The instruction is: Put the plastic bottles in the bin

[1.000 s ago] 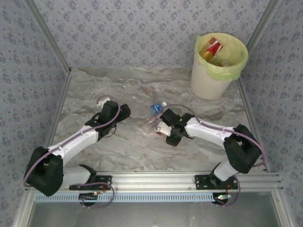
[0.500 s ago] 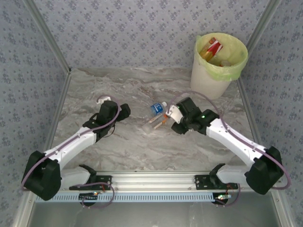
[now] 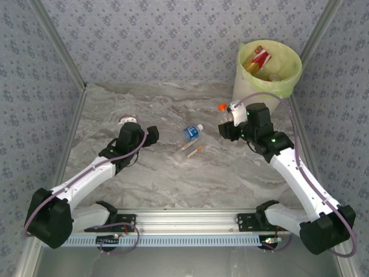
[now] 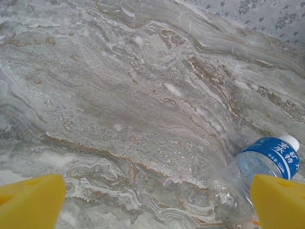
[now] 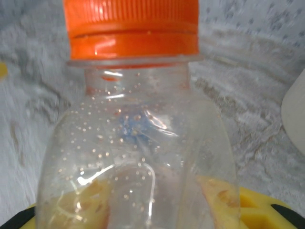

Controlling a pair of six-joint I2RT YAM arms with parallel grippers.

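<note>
The right end effector is clamped on an orange-capped bottle, clear and held cap-up just left of the bin's foot, apart from it. In the right wrist view, droplets speckle the inside of its wall and yellow pads press it from both sides. The bin, white with a yellow-green bag over its rim, already holds bottles, among them a red-labelled bottle. Further left of the bin, a blue-labelled bottle with a white cap lies on the marbled worktop, with a clear bottle lying just beside it. Well left of the bin, the left end effector has its jaws spread wide and grips nothing.
</note>
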